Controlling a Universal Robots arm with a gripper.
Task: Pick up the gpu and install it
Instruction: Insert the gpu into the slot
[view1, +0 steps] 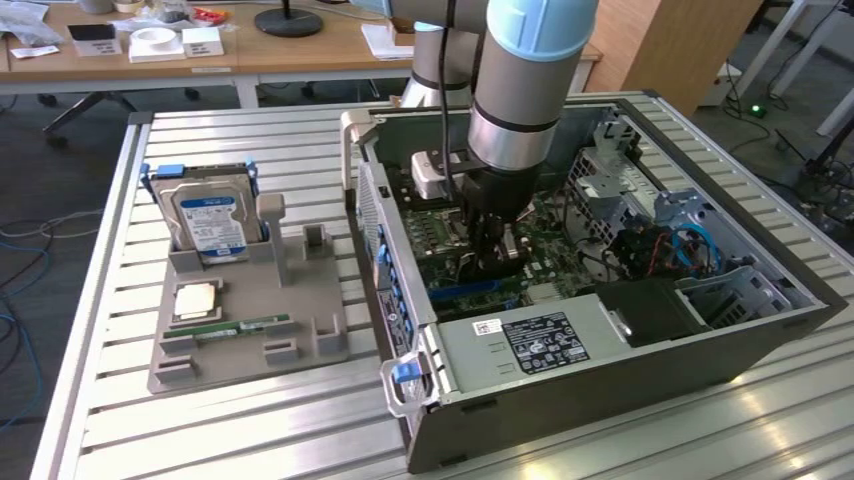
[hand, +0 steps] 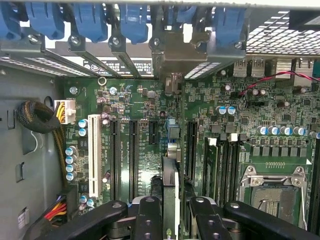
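My gripper (view1: 490, 252) reaches down into the open computer case (view1: 601, 350), over the green motherboard (view1: 547, 250). It is shut on the gpu (hand: 170, 180), a thin dark card that the wrist view sees edge-on between the two black fingers (hand: 147, 220). The card's silvery bracket (hand: 175, 55) lies by the case's rear slot openings, under the blue clips (hand: 132, 20). The gpu hangs over the motherboard between two long black expansion slots (hand: 132, 155), and whether it touches the board cannot be told.
On the exterior view's left, a grey holder (view1: 307, 340) on the slatted table carries a hard drive (view1: 207, 220), a processor chip (view1: 196, 298) and a green memory stick (view1: 247, 325). Inside the case are the processor socket (hand: 272, 192), cable bundles (hand: 35, 117) and the power supply (view1: 534, 345).
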